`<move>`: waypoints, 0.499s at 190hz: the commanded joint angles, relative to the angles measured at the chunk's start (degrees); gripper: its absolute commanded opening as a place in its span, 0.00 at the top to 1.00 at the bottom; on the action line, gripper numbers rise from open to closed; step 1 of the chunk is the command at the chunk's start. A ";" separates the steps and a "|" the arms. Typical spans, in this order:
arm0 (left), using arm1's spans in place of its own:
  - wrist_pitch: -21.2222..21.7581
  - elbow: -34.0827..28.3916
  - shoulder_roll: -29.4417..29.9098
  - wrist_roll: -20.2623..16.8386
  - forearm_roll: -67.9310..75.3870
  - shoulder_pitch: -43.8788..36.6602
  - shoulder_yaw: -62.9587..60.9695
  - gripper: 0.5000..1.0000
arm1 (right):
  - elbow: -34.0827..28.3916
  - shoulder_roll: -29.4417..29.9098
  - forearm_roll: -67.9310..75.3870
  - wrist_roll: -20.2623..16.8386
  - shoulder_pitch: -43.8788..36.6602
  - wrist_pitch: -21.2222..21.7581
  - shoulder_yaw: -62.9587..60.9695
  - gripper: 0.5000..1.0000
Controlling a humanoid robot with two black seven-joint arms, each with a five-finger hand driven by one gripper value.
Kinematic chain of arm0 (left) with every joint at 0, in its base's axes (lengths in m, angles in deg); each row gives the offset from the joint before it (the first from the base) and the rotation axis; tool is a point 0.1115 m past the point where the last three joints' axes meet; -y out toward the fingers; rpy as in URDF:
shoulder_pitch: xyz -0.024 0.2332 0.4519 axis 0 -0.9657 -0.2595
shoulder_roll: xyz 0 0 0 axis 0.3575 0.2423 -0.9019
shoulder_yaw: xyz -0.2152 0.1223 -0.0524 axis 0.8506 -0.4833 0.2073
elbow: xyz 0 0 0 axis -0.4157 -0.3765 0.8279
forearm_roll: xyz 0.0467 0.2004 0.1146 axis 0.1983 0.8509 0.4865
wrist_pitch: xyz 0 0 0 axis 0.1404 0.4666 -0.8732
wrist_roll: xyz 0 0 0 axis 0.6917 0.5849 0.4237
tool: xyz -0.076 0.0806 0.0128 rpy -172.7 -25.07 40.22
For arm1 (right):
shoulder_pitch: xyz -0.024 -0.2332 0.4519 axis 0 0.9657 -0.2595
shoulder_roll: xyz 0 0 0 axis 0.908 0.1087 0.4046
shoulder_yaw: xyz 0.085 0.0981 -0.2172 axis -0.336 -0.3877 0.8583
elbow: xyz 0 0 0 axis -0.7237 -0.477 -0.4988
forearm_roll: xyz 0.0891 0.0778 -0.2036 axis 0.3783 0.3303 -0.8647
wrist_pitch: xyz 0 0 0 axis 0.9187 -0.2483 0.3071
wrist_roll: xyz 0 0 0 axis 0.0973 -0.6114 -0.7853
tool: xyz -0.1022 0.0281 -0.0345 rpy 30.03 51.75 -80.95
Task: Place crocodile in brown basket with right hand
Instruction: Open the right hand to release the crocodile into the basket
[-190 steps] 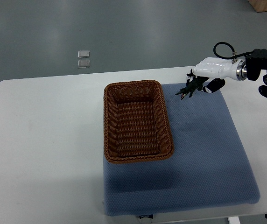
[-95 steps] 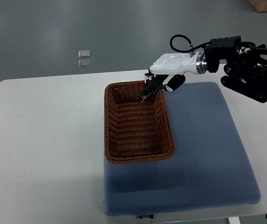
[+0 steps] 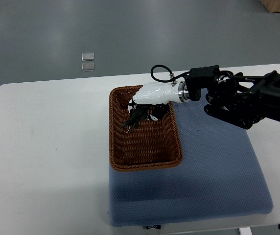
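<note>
Holding right hand [image 3: 150, 95] over far end of brown basket [image 3: 113, 142], clamping curled fingers on dark crocodile [image 3: 132, 119], dangling it inside the rim. Resting basket on blue mat [image 3: 213, 166] covering white table [image 3: 47, 137]; overlooking grey floor [image 3: 130, 34] beyond. Struggling to separate fingertips from crocodile or judge contact with the weave; losing black arm [image 3: 247, 100] at right edge.

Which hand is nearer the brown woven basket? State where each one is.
Right. The white right hand hangs over the far end of the brown woven basket, gripping the dark green toy crocodile above its inside. The left hand is out of view.
</note>
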 commanded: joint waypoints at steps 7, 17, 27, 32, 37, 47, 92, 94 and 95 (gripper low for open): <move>0.01 0.00 0.00 0.00 0.00 0.00 0.00 0.00 | 0.12 -0.16 0.23 -0.08 1.30 -1.54 0.01 0.49; -0.08 0.00 0.00 0.00 0.00 0.00 0.00 0.00 | 0.12 -0.16 0.32 -0.08 1.39 -2.24 0.01 0.35; 0.01 0.00 0.00 0.00 0.00 0.00 0.00 0.00 | 0.12 -0.25 0.41 -0.08 1.39 -2.86 0.01 0.15; 0.01 0.00 0.00 0.00 0.00 0.00 0.00 0.00 | 0.12 -0.25 0.41 -0.08 1.39 -3.03 0.01 0.14; 0.01 0.00 0.00 0.00 0.00 0.00 0.00 0.00 | 0.12 -0.25 0.41 -0.08 1.39 -3.21 0.01 0.14; -0.08 0.00 0.00 0.00 0.00 0.00 0.00 0.00 | 0.12 -0.43 0.49 -0.08 1.30 -3.65 -0.08 0.13; 0.01 0.00 0.00 0.00 0.00 0.00 0.00 0.00 | 0.03 -2.53 3.21 -0.08 1.21 -6.90 -0.08 0.14; 0.01 0.00 0.00 0.00 0.00 0.00 0.00 0.00 | 0.03 -2.71 3.74 -0.08 1.12 -6.81 -0.16 0.14; 0.01 0.00 0.00 0.00 0.00 0.00 0.00 0.00 | 0.03 -2.71 3.75 -0.08 1.12 -6.81 -0.16 0.14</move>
